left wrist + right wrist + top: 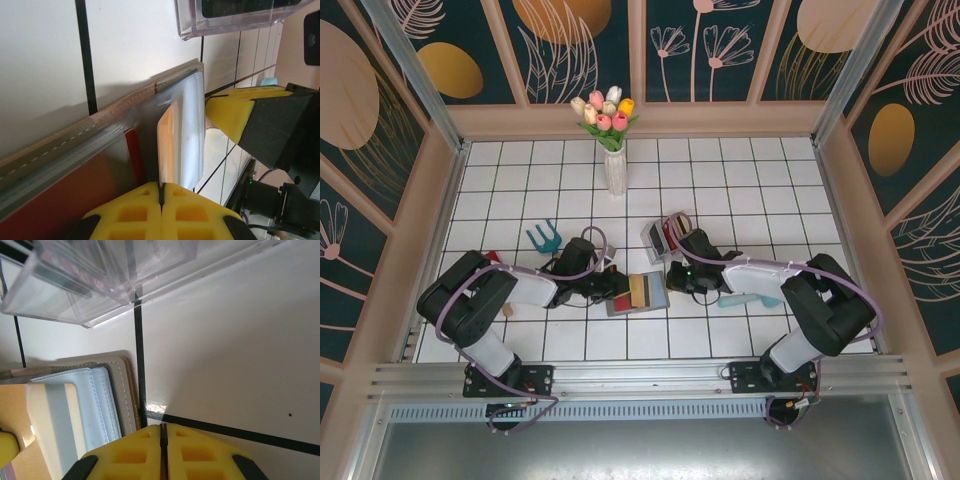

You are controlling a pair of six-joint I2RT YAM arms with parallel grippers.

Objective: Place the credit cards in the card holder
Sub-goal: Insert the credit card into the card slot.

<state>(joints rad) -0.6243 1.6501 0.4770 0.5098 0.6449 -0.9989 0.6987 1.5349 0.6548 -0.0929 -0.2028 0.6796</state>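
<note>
The open card holder [638, 293] lies on the tiles between the arms. The left gripper [161, 194] is closed, seemingly pinching a tan card's edge, and the right gripper [162, 434] has its jaws together on nothing. The tan card [47, 415] rests at the blue slots and should probably be pushed in squarely, keeping away from the clear rack [100, 280] just behind.

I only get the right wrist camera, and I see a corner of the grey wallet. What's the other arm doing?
Observer: The left gripper is shut on a tan card at the card holder's blue slots.
Operator: Are there cards in that see-through box?
Observer: From above, the clear rack has dark and reddish cards standing in it.
Operator: What's farther back?
Observer: A white vase of tulips stands near the back wall, toward the left arm's side.
</note>
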